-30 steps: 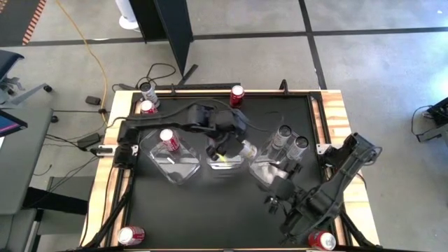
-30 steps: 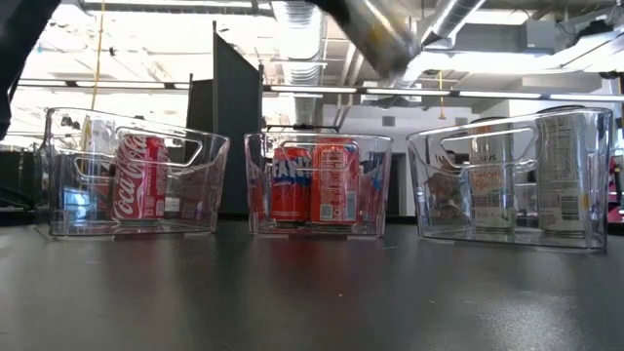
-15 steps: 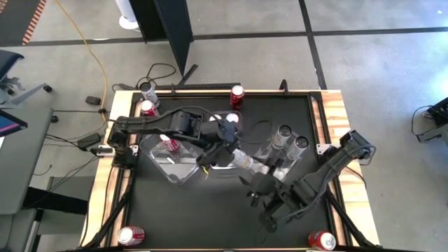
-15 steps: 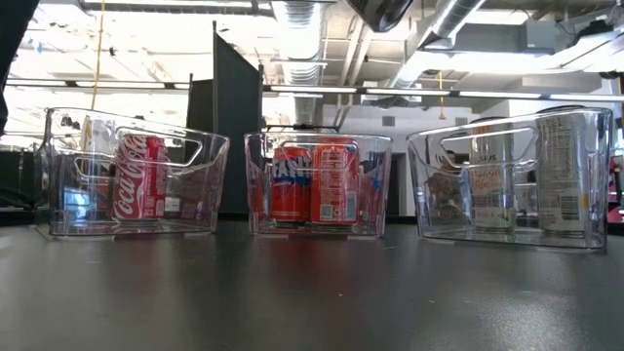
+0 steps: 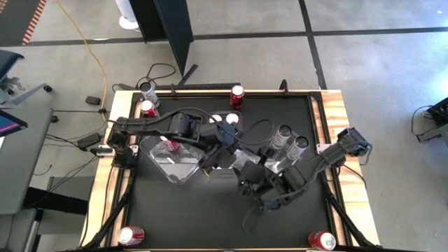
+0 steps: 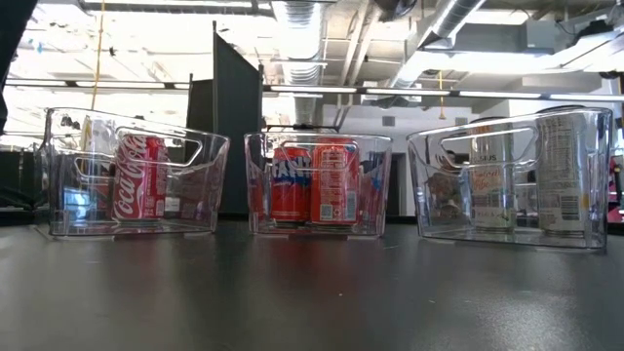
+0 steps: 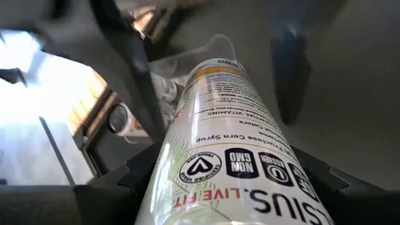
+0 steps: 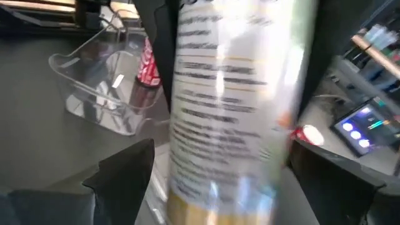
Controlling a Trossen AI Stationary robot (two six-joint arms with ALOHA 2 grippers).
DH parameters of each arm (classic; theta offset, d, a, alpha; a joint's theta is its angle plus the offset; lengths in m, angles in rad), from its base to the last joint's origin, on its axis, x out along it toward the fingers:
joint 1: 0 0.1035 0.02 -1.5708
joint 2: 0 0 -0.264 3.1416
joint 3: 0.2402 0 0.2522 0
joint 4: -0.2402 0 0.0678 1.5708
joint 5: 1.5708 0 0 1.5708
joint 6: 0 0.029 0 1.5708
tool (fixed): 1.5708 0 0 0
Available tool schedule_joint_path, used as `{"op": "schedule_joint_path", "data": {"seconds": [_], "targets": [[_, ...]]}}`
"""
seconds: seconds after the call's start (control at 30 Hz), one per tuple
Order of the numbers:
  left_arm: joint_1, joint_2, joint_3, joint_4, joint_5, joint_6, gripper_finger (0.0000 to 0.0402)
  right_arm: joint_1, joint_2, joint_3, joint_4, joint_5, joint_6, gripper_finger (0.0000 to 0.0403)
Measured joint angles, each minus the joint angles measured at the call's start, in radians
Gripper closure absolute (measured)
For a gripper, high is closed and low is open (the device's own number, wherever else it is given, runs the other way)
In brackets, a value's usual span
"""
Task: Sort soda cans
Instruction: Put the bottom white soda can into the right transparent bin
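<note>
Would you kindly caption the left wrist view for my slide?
Left gripper holds a white slim can above the dark table.

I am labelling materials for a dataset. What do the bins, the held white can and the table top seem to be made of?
Bins: probably clear hard plastic, glossy; the cans inside show through the walls.
White can: likely thin metal with a glossy printed coat, judging by its sheen; it is held in the left gripper.
Table top: a dark, mostly matte sheet with faint reflections; its material cannot be told.

We are in an industrial lab: exposed ceiling ducts (image 6: 297, 34), concrete floor (image 5: 364, 70) at twelve o'clock, yellow cable (image 5: 89, 49) trailing
</note>
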Motion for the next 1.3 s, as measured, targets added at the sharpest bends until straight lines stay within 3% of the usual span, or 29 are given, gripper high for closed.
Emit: {"op": "schedule_joint_path", "data": {"seconds": [0.37, 0.73, 1.1, 1.3], "targets": [[-0.006, 0.0, 0.0, 0.029, 0.021, 0.006, 0.0162, -0.06, 0.0, 0.0, 0.019, -0.039, -0.029, 0.0032], [-0.006, -0.008, 0.0, 0.044, 0.028, -0.004, 0.0162, -0.067, 0.0, 0.0, 0.031, -0.049, -0.042, 0.0164], [-0.007, -0.008, 0.0, 0.031, 0.033, -0.019, 0.0162, -0.059, 0.0, 0.0, 0.031, -0.044, -0.04, 0.0164], [0.003, -0.009, 0.0, 0.009, 0.043, -0.041, 0.0047, -0.052, 0.0, -0.001, 0.023, -0.043, -0.048, 0.0164]]}}
